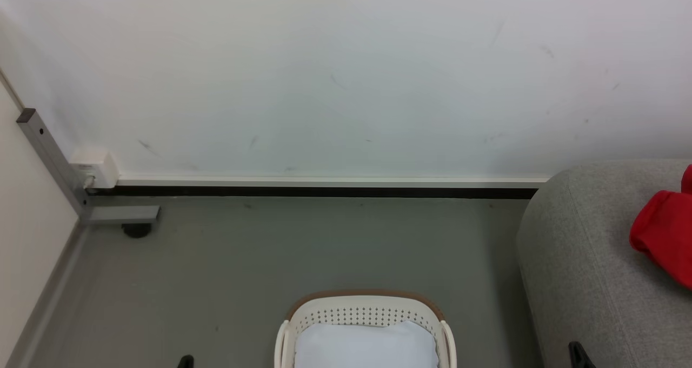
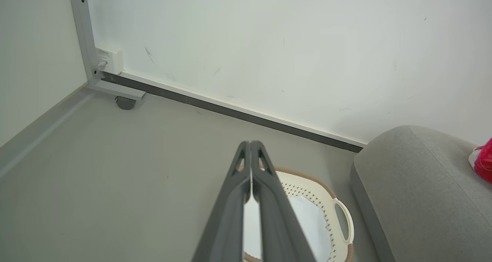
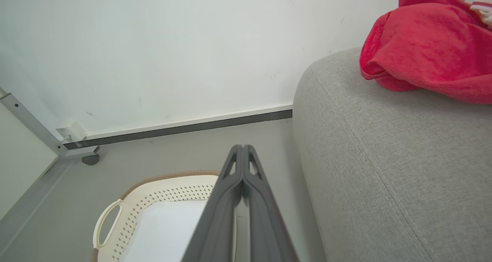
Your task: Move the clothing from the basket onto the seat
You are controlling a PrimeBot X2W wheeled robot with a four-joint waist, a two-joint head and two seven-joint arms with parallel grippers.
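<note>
Lying on top of the seat (image 3: 384,158), the clothing (image 3: 426,46) is our first finding. It is a bright red bunched heap close to the seat's rounded end. We note a white striped part and a small pale tag at its far side. The garment rests wholly on the grey upholstery, well apart from the basket (image 1: 362,311).

We record the basket standing upright on the grey floor (image 1: 270,260), near the seat's end but not touching it. Its brown rim, perforated cream wall and one side handle are plain to see. A pale blue-white pad (image 1: 367,346) lies inside and covers its bottom.

We find the left gripper (image 2: 250,146) with its two dark fingers pressed together tip to tip, holding nothing. It is raised above the floor, with the basket below and beyond it. The right gripper (image 3: 243,150) stands the same, its fingers closed flat on each other and empty. In its own wrist view it points between the basket and the seat.

Beyond these, a scuffed white wall (image 1: 324,76) meets the floor at a dark baseboard (image 1: 324,192). In the left corner we note a grey metal post (image 1: 48,157) on a dark castor (image 1: 136,229), with a small white box (image 1: 97,168) beside it.
</note>
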